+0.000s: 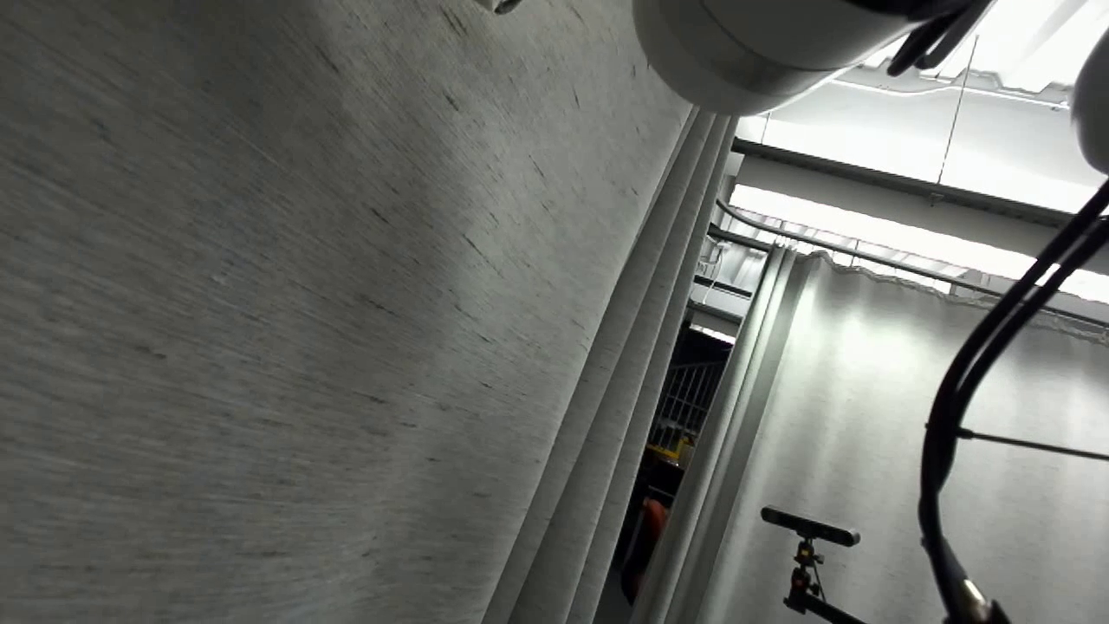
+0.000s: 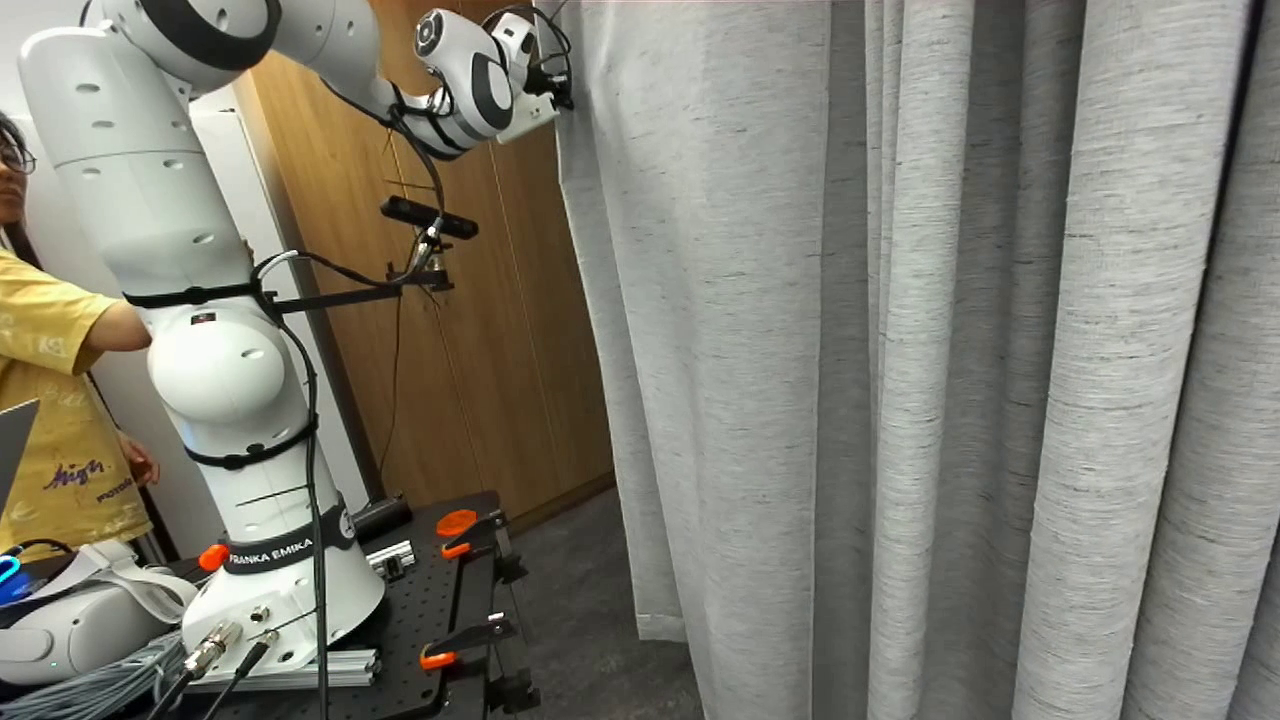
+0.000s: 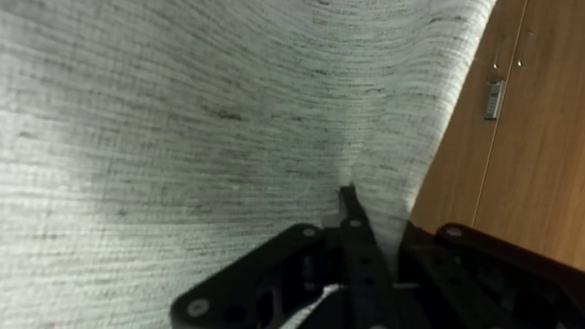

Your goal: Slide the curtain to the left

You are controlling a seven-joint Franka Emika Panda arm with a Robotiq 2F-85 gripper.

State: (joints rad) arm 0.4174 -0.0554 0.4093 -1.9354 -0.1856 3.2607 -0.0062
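Curtain [image 3: 205, 137], edge between the fingers [image 3: 362, 251] of the hand [image 3: 386, 230], in its grip

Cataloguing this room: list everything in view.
Pleated woven curtains: at least two, light grey, all views
Wooden cabinet doors: at least two, brown, background
Slim camera: one each, black, both exterior views
Perforated table: one, black, foreground
Lever clamps: two, black-orange, table edge
Strapped headset: one, white, lower left in an exterior view
Cable bundle: one, grey, beside the headset
Person: one, yellow-shirted, behind the headset
Robot arm: one, white, on the table
Gripper: one, black, pinching a curtain
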